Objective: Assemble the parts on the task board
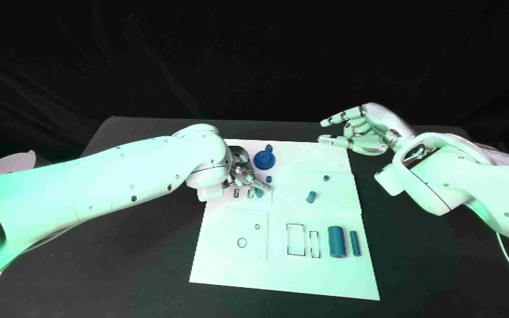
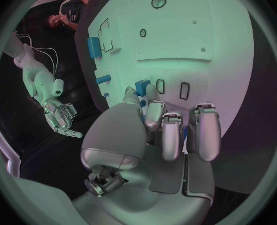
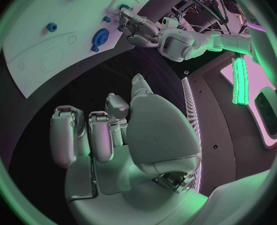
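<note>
Head view: the left hand [image 1: 235, 179] hovers fingers-down over the task board [image 1: 286, 259], fingertips at a small blue part [image 1: 259, 192]; whether it holds that part I cannot tell. A round blue part [image 1: 264, 160] lies just beyond the hand. Two blue cylinders [image 1: 337, 241] lie well toward the robot, long axes running near to far. The right hand [image 1: 360, 131] hovers off the board, fingers curled, holding nothing.

Left wrist view: fingers [image 2: 170, 130] curl over a blue part [image 2: 142, 85] on the board.

Right wrist view: the right hand's fingers [image 3: 82, 135] bend above the black table [image 3: 113, 75].
</note>
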